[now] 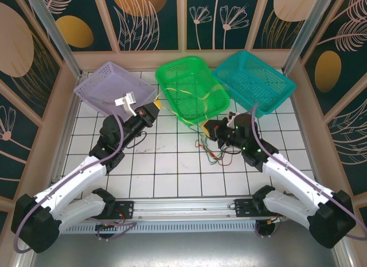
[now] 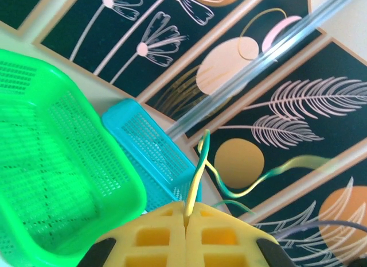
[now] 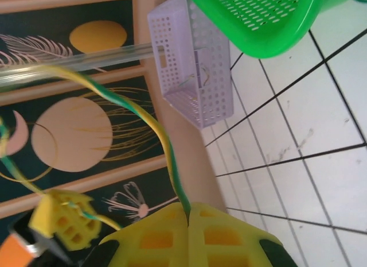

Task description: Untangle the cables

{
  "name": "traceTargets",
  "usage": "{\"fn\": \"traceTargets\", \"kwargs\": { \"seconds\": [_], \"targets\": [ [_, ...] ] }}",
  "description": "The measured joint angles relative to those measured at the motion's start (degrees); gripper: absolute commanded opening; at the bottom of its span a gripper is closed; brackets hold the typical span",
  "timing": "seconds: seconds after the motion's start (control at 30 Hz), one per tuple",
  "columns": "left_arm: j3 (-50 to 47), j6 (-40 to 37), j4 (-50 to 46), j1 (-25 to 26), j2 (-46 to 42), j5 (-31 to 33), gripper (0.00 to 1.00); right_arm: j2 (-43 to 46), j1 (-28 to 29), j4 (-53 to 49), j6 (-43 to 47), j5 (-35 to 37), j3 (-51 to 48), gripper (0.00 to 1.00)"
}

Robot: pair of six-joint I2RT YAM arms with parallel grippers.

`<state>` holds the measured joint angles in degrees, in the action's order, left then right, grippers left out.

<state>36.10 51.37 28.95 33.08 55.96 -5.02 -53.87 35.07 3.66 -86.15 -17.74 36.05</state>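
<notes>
Top cam first: both arms reach in over the tiled tabletop (image 1: 172, 175), right in front of three baskets, a lilac basket (image 1: 109, 86), a green basket (image 1: 189, 83) and a teal basket (image 1: 258, 77). Most of the cables (image 1: 215, 153) lie in a loose red, green and dark heap on the tiles just below the right claw (image 1: 206, 128). The left claw (image 1: 155, 106) sits between the lilac and green baskets.

The grip itself doesn't really show from up there, but the wrist cams have it. On the left wrist cam the yellow fingers (image 2: 149, 238) are pressed together, with a yellow-green wire (image 2: 196, 181) pinched in the seam and curling up into the air. The right wrist cam shows the same thing: fingers together, clamped on that wire. From there it arcs over to what looks like the left claw at the lower left. From above, the wire is only a faint line across the green basket, so I can't trace it fully.
</notes>
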Motion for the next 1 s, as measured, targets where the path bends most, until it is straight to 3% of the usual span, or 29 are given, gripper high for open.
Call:
{"fn": "traceTargets", "kwargs": {
  "seconds": [0.17, 0.27, 0.57, 0.7, 0.87, 1.0],
  "targets": [
    [-2.47, 0.44, 3.85, 0.79, -0.50, 1.53, 0.00, 7.43, 1.60, -1.42, -9.25, 2.29, -4.28, 0.00],
    [-2.89, 0.46, 8.81, -0.28, -0.61, 6.05, 0.00, 12.11, 1.55, -4.68, -15.41, 7.04, -9.92, 0.00],
    [-3.21, 0.79, 17.33, -0.76, -1.81, 10.95, 0.00, 16.22, 1.53, -9.14, -26.71, 15.56, -16.44, 0.00],
    [-2.49, -0.57, 14.88, -0.76, -1.84, 11.19, 0.00, 16.09, 1.53, -12.83, -21.99, 18.29, -13.18, 0.00],
    [1.49, -4.04, 6.21, -1.46, -2.97, 12.57, 0.00, 15.91, 0.98, -15.74, -8.24, 21.55, -4.63, 0.00],
    [5.92, -4.85, -0.83, -7.96, -3.43, 11.65, 0.00, 13.14, 0.20, -15.37, 3.04, 20.20, 0.85, 0.02]
  ]
}}
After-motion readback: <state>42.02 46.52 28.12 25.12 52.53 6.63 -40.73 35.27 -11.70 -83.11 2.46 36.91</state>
